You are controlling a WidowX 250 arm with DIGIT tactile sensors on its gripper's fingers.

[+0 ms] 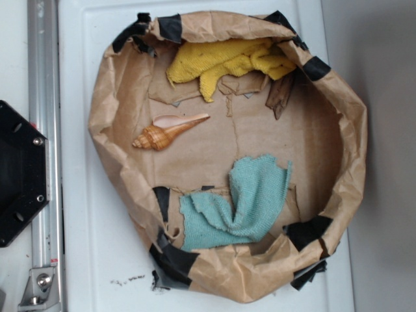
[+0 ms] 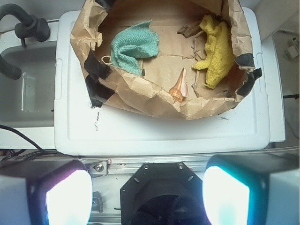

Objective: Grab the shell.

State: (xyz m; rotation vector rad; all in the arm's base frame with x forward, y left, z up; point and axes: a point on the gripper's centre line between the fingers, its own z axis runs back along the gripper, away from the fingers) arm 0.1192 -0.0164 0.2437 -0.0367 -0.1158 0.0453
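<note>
The shell (image 1: pixel 166 132) lies on the brown paper floor of a paper-lined basin (image 1: pixel 104 110), at its left side, with its tan ribbed spire to the lower left and its pale pink point to the upper right. In the wrist view the shell (image 2: pixel 179 86) lies near the paper wall closest to the camera. My gripper (image 2: pixel 147 197) is high above the robot base, well away from the shell. Its two fingers (image 2: pixel 65 197) stand wide apart with nothing between them. The gripper does not show in the exterior view.
A yellow cloth (image 1: pixel 224 62) lies at the basin's top, a teal cloth (image 1: pixel 250 201) at its bottom, a dark wood scrap (image 1: pixel 281 96) at the upper right. The black robot base (image 1: pixel 16 172) and a metal rail (image 1: pixel 42 149) stand left of the white tray (image 1: pixel 97 260).
</note>
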